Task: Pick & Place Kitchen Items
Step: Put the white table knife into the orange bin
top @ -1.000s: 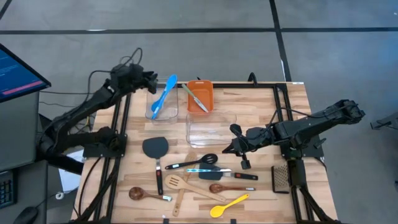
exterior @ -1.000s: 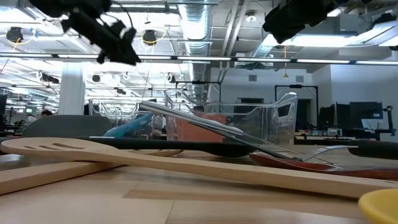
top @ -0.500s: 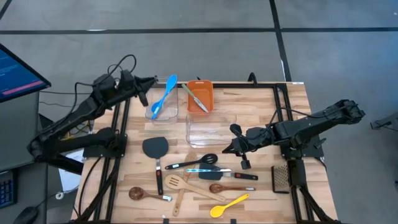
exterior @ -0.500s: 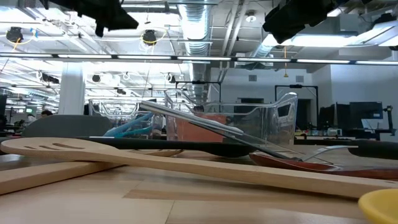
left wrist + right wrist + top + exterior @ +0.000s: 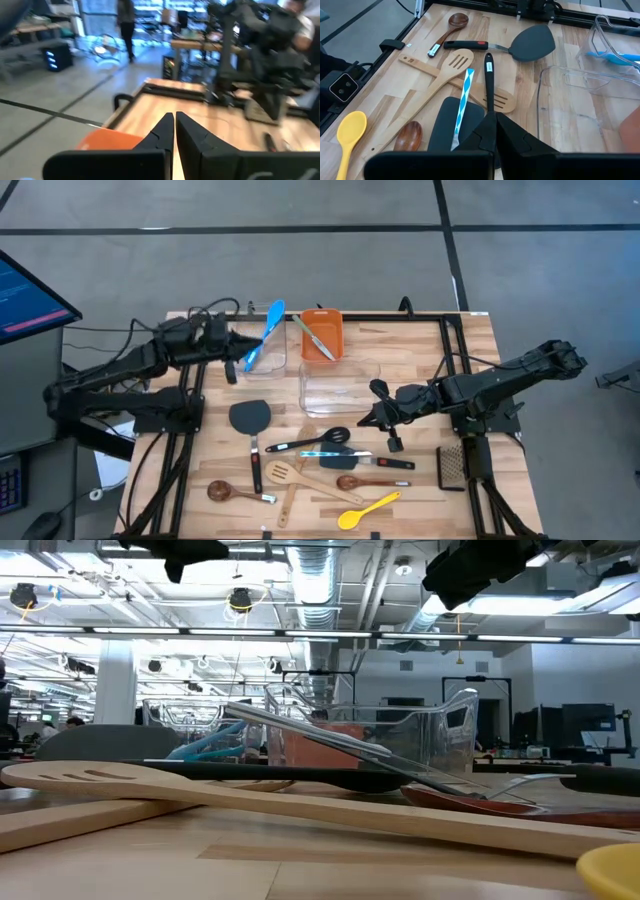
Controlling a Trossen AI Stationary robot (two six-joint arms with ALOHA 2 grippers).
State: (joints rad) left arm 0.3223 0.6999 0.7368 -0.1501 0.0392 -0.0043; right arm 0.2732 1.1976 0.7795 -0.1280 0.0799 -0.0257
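On the left I see my left gripper (image 5: 233, 350) beside a clear tub (image 5: 262, 352) with a blue spoon (image 5: 264, 333) leaning in it; its fingers are pressed together and hold nothing. Next comes the orange bin (image 5: 323, 333). My right gripper (image 5: 372, 408) hangs above the utensils (image 5: 310, 467) on the table (image 5: 420, 365), also pressed together, empty.

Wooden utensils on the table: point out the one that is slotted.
The wooden slotted spatula, lying among the loose utensils at the table's near edge; its head has cut-through slots, unlike the solid-bowled wooden spoon beside it.
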